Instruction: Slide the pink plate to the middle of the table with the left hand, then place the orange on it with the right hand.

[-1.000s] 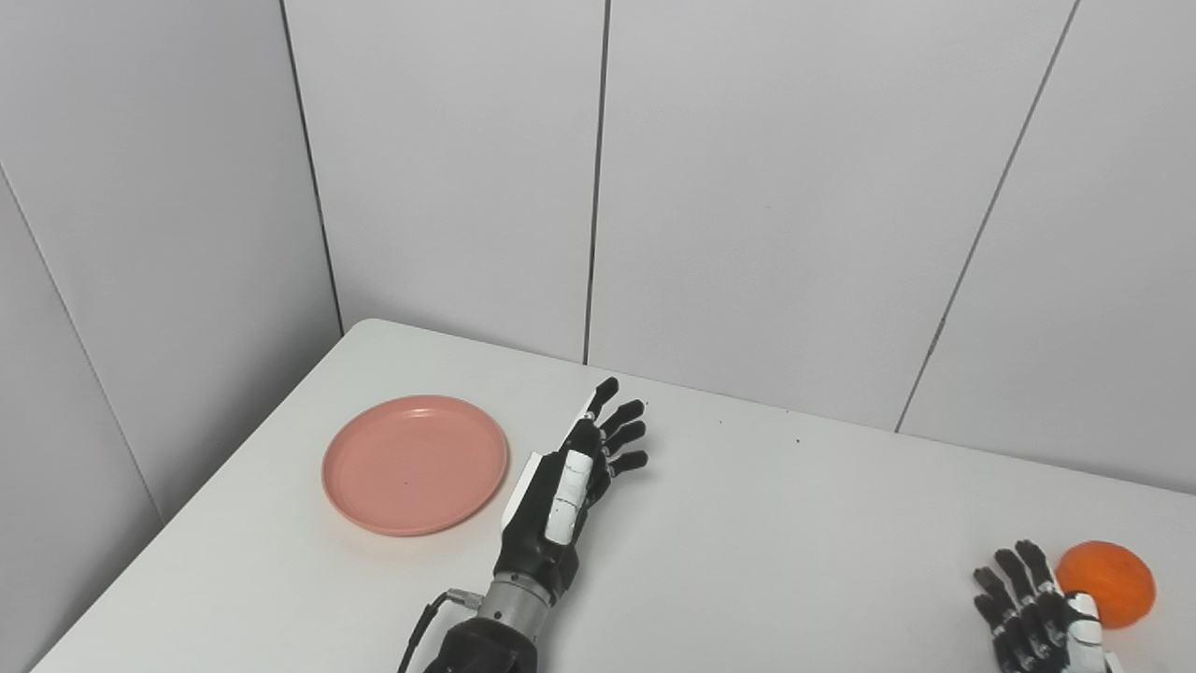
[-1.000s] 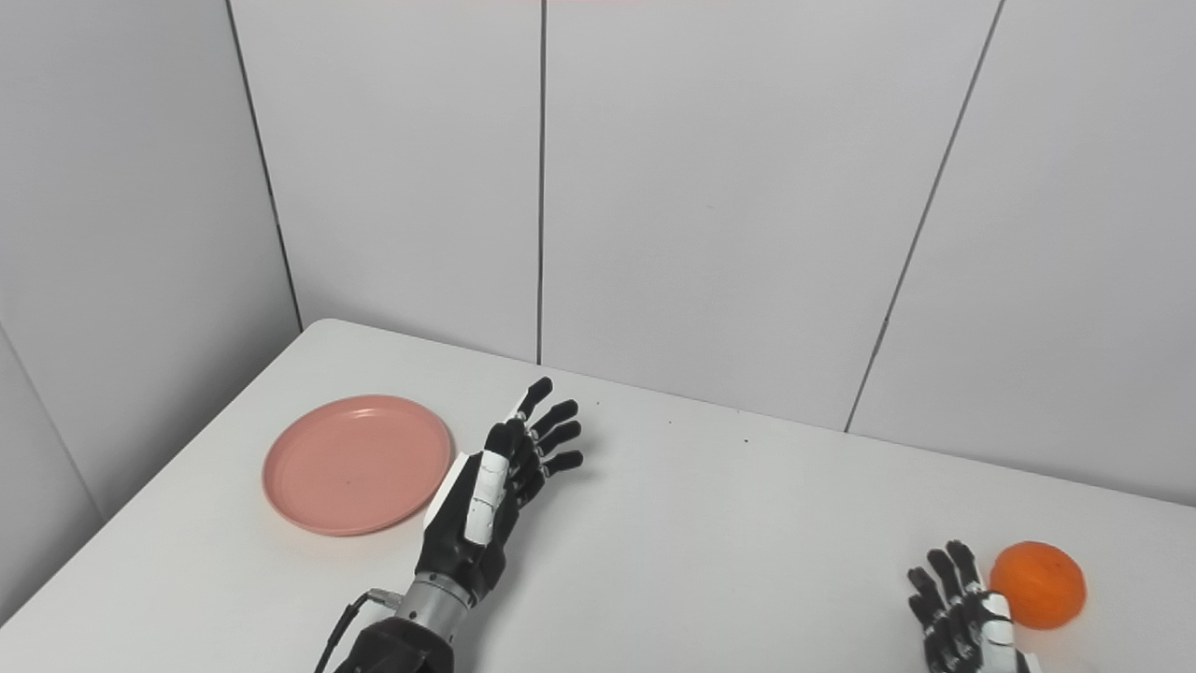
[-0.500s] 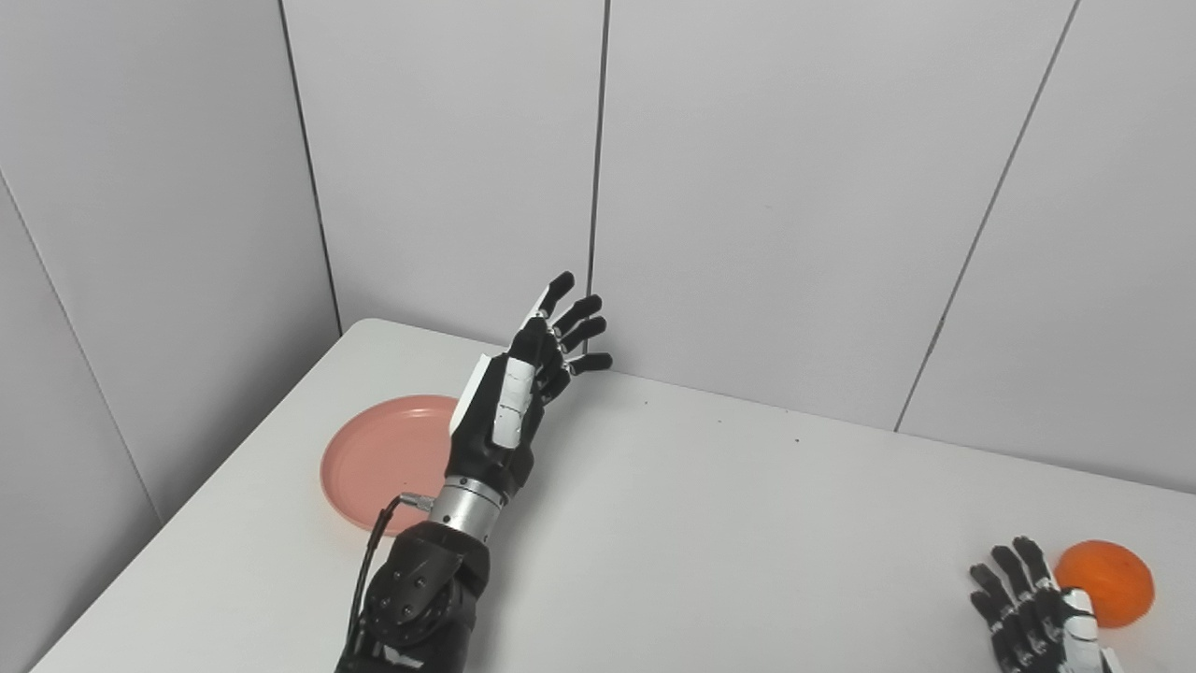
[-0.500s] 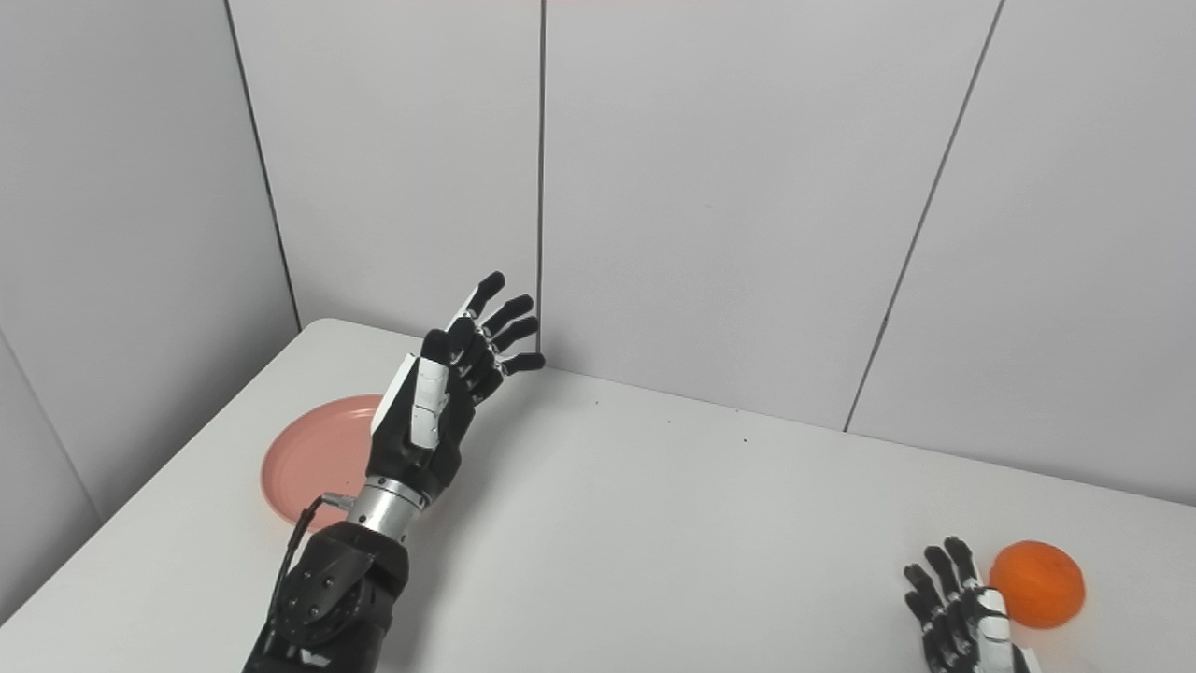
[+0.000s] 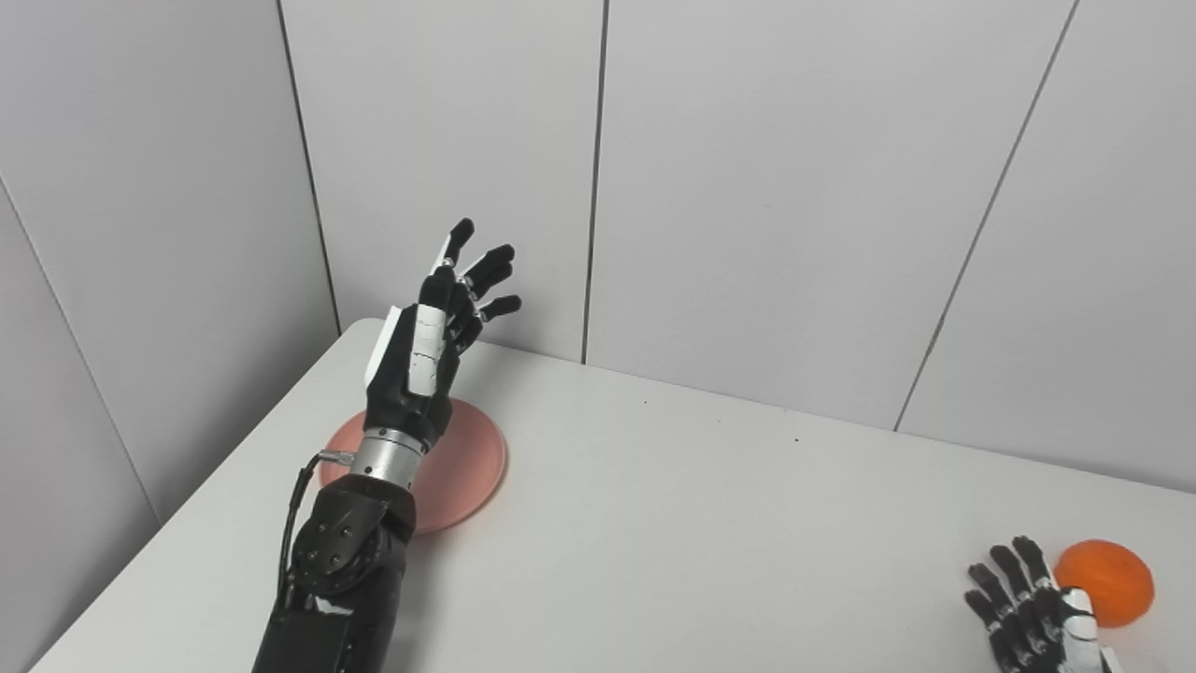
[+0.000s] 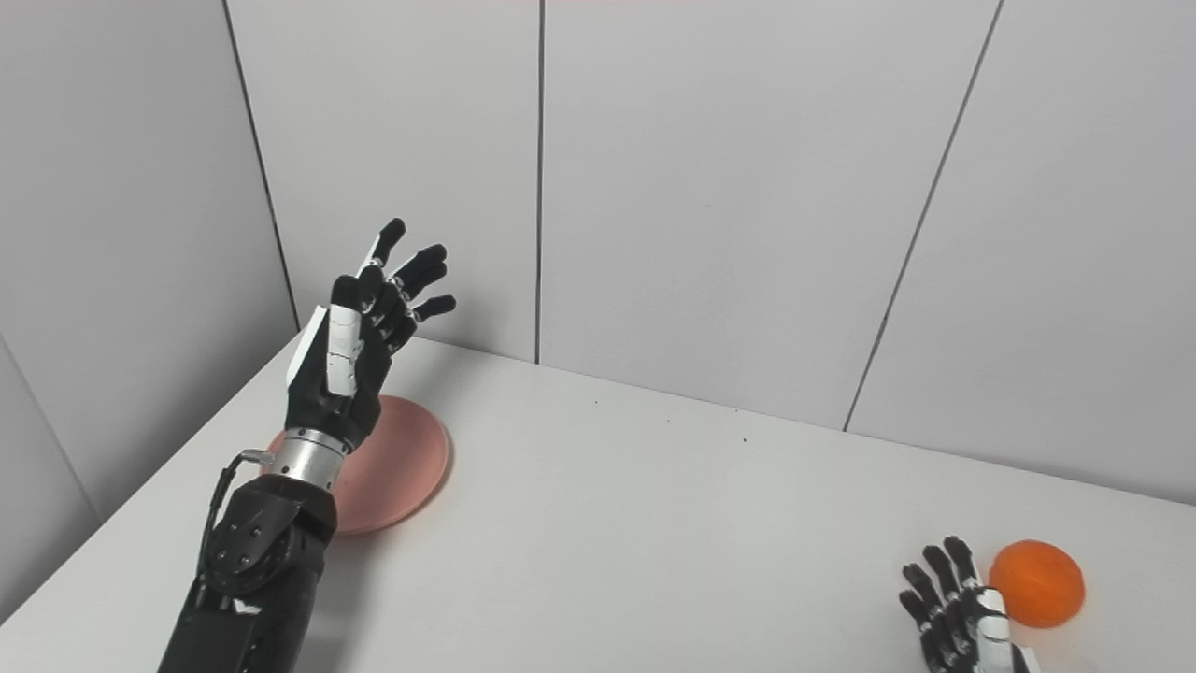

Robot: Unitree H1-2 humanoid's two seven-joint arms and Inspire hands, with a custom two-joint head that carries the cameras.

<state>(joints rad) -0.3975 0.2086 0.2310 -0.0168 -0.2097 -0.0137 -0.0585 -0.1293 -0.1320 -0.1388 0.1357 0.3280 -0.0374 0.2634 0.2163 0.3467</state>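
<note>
The pink plate (image 5: 467, 463) lies flat on the white table (image 5: 710, 523) near its left side, partly hidden behind my left forearm. Raised above the plate, my left hand (image 5: 432, 341) is open, fingers spread and pointing up toward the wall, holding nothing. The orange (image 5: 1104, 582) rests on the table at the far right near the front. Just left of it, at the bottom edge, my right hand (image 5: 1032, 617) is open with its fingers apart; whether it touches the orange I cannot tell.
Grey wall panels (image 5: 766, 187) close off the table's back and left sides. The table's rounded far-left corner (image 5: 369, 327) lies just behind the raised left hand. A cable (image 5: 294, 505) runs along the left wrist.
My left hand has lifted off the table and swung left and up, from beside the plate's right edge to above the plate. The plate, orange and right hand have stayed in place.
</note>
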